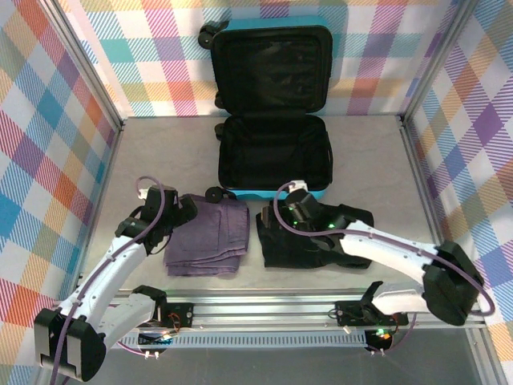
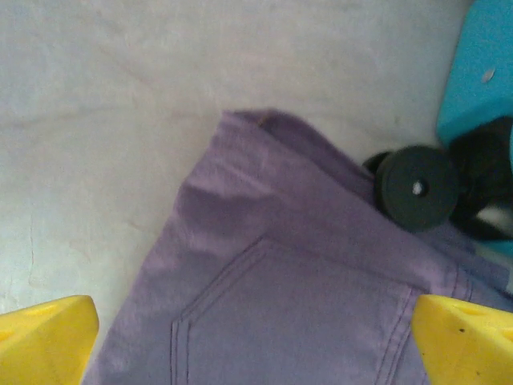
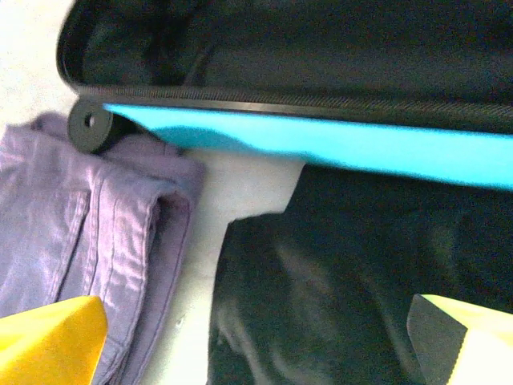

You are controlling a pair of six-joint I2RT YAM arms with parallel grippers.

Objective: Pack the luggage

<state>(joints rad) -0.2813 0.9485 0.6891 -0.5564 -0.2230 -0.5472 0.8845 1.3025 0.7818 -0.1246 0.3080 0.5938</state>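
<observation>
The luggage [image 1: 272,152] lies open at the worktop's [image 1: 160,152] far side, ready to receive clothes. The left gripper [image 2: 256,345] hovers spread over the purple trousers [image 2: 280,281]. The right gripper [image 3: 256,345] is spread above the black garment [image 3: 321,305], likely to pinch it.

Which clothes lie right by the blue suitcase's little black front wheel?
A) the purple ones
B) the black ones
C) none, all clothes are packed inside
A: the wheel of the luggage sits at the far edge of the folded purple clothes; the black clothes lie farther right.
</observation>
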